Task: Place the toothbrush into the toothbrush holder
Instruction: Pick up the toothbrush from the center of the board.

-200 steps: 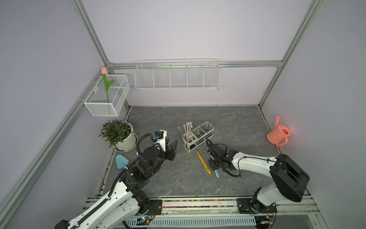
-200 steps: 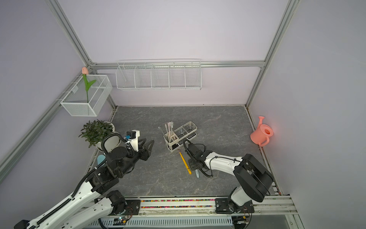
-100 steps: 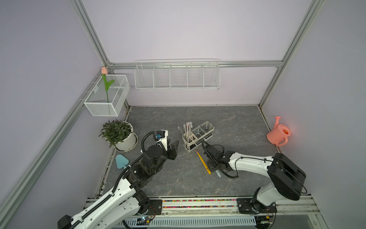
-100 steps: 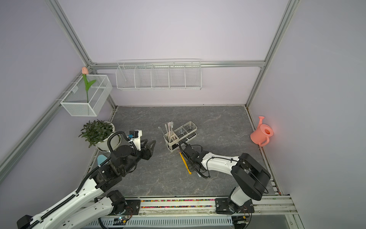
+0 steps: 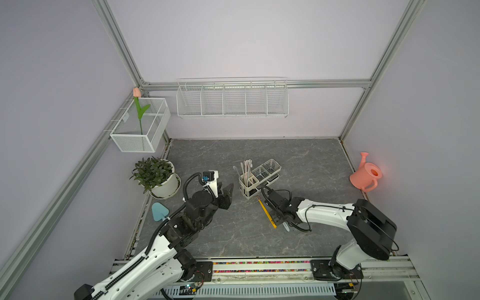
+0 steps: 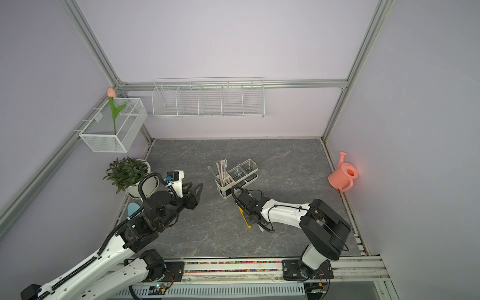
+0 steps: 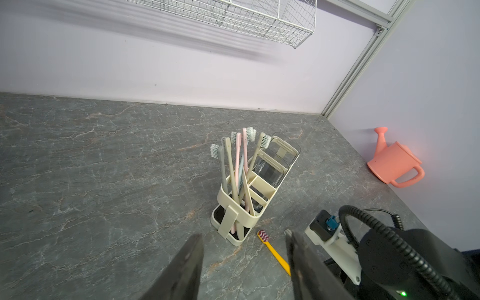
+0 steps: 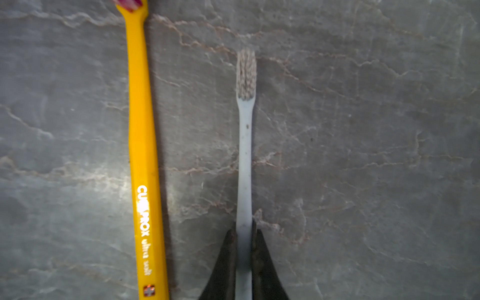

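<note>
Since your right tool [image 8: 244, 232] is clamped on the pale toothbrush [image 8: 245, 155] lying flat on the surface [image 8: 363, 181] near the toothbrush holder [image 7: 229, 220], lift straight, clear of the yellow toothbrush [image 8: 141, 130], then tip it bristles-up before lowering in.

Pale-blue toothbrush [image 8: 244, 155] flat nr cream holder [image 7: 228, 220]

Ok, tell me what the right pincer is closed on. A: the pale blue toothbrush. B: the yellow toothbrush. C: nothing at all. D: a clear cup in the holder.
A: in the right wrist view the right pincer clamps the handle of the pale blue toothbrush from both sides, while the yellow toothbrush lies apart beside it.
</note>
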`<action>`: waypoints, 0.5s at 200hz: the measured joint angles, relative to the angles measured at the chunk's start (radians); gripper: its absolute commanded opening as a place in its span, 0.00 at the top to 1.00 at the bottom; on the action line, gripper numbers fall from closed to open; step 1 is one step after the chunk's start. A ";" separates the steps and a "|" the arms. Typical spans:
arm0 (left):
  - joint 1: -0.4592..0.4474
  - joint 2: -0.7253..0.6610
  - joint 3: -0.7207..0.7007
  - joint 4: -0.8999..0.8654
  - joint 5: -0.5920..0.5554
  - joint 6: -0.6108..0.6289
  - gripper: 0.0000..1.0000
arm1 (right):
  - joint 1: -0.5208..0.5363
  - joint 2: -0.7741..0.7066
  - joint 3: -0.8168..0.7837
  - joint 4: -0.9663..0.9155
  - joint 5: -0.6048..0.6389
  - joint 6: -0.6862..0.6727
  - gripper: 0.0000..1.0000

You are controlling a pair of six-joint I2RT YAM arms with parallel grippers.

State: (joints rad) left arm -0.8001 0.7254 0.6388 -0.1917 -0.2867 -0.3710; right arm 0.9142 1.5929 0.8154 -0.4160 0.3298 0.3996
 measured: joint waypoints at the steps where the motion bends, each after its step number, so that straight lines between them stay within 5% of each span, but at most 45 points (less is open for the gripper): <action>1: 0.000 0.001 0.000 0.000 0.001 -0.001 0.44 | 0.000 -0.001 -0.001 0.000 -0.001 0.000 0.93; 62: 0.001 0.079 -0.089 0.112 0.037 -0.010 0.44 | -0.003 -0.198 -0.082 0.020 -0.071 -0.010 0.91; 100: 0.001 0.138 -0.166 0.257 0.167 -0.013 0.43 | -0.023 -0.370 -0.088 0.055 -0.108 -0.018 0.91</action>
State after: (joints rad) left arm -0.7990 0.8631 0.4732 0.0658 -0.1192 -0.3840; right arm 0.8909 1.2224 0.7277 -0.3611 0.2218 0.3817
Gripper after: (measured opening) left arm 0.565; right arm 0.112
